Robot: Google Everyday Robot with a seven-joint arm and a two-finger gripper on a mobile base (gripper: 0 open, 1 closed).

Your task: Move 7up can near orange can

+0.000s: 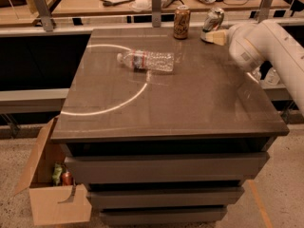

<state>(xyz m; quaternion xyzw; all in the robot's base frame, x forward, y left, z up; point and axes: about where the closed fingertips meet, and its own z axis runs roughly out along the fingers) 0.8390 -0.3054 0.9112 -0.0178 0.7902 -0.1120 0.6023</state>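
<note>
The orange can (181, 22) stands upright at the back edge of the dark table (180, 103). The 7up can (212, 19), silver with a shiny top, is just to its right and leans a little. My gripper (214, 36) is at the base of the 7up can, on the end of the white arm (266, 42) that reaches in from the right. Part of the 7up can's lower half is hidden by the gripper. A small gap separates the two cans.
A clear plastic bottle (147, 61) lies on its side at the back middle of the table. A rail with metal posts (156, 6) runs behind the table. An open cardboard box (52, 194) sits on the floor at the left. Drawers (166, 167) are under the tabletop.
</note>
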